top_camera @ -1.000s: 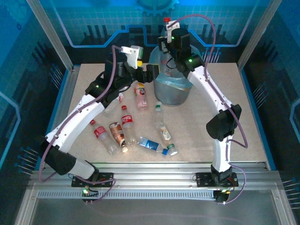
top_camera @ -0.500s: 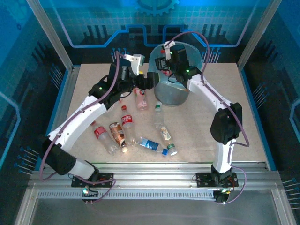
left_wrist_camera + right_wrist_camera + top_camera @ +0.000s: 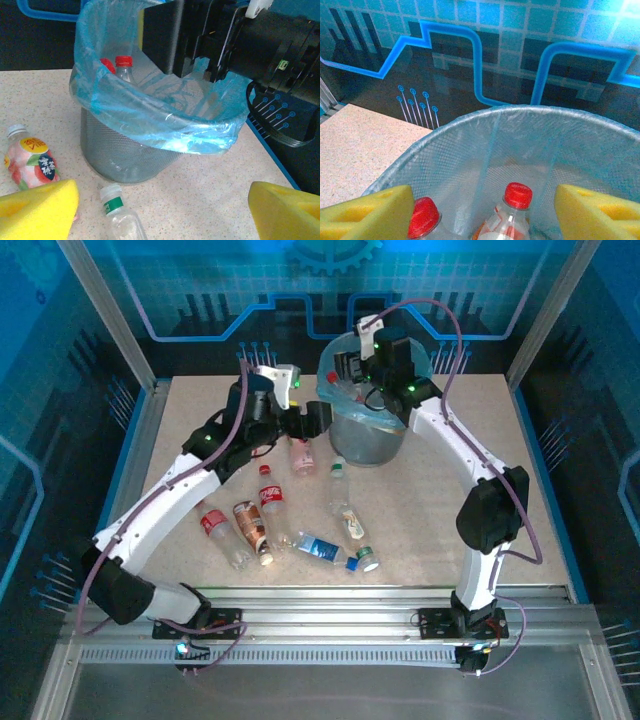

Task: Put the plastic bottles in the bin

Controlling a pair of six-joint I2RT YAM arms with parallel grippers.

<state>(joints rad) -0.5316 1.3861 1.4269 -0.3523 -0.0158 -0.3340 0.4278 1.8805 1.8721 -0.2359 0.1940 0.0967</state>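
Left gripper [image 3: 161,212]: pads [image 3: 37,210] spread, empty, just left of the bin [image 3: 368,448].
Right gripper [image 3: 482,212]: jaws apart above the bin; red-capped bottles [image 3: 517,200] stand inside.
Your nearest target: pink-label bottle [image 3: 31,164], lying flat beside the bin's left wall; left arm nearer.

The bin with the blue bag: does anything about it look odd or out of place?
The blue bag sags unevenly over the rim of the bin, drooping lower on one side. Two red-capped bottles sit caps-up inside; nothing looks spilled.

Coca-Cola script on red-labelled bottle [image 3: 268,496]
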